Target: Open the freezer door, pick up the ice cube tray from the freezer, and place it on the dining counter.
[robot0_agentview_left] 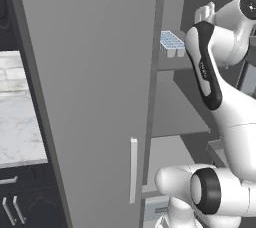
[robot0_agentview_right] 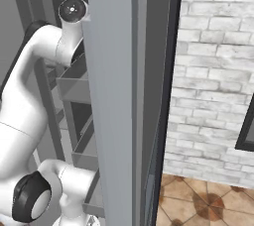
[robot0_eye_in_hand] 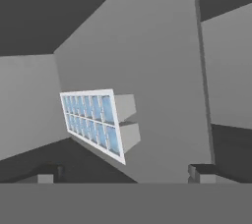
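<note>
The freezer stands open, and my arm reaches into it at the upper shelf. The ice cube tray, pale grey with light-blue cells, lies on that shelf just left of my wrist. In the hand view the ice cube tray sits left of centre on the grey shelf. My gripper is open, short of the tray, with nothing between its fingertips. The freezer door is swung out and seen edge-on, with grey bins on its inner face. The dining counter is out of view.
The appliance's other grey door, with a pale bar handle, fills the left. Beyond it is a marble worktop over dark cabinet fronts. A white brick wall and tiled floor lie right of the open door.
</note>
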